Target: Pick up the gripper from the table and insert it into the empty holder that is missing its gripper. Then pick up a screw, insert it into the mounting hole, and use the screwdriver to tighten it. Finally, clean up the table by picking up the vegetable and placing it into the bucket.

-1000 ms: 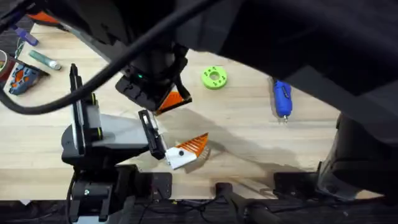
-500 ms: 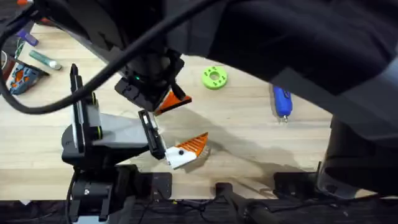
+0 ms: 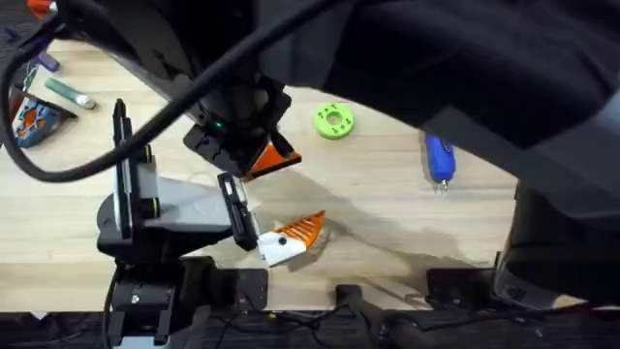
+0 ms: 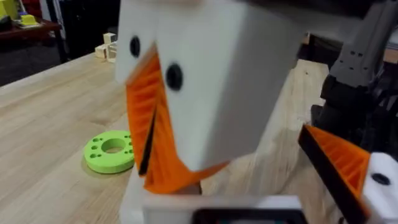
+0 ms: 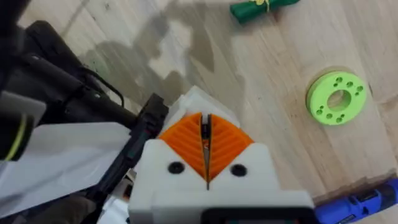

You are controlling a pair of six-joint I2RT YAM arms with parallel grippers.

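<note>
My right gripper (image 3: 263, 157) hangs pointing down over the left arm's end, its two orange pads (image 5: 225, 144) pressed shut with a thin dark line between them. I cannot tell whether the loose gripper is pinched there. The same shut pads fill the middle of the left wrist view (image 4: 163, 158). My left gripper (image 3: 286, 237) lies low on the table with a white and orange end. A white block (image 5: 198, 99) peeks out just beyond the right pads. The blue screwdriver (image 3: 439, 157) lies at the right. The green vegetable (image 5: 261, 7) lies farther off. The bucket is partly in view at the far left edge.
A round bright-green disc (image 3: 334, 121) lies on the wooden table (image 3: 387, 223) between the grippers and the screwdriver. Small items sit at the far left, among them a pale pen-like stick (image 3: 70, 92) and an orange-and-blue packet (image 3: 34, 121). The right arm looms dark across the upper view.
The right arm's dark bulk has shifted a little across the top of the view. Its gripper stays shut at nearly the same spot. The left arm has not moved.
</note>
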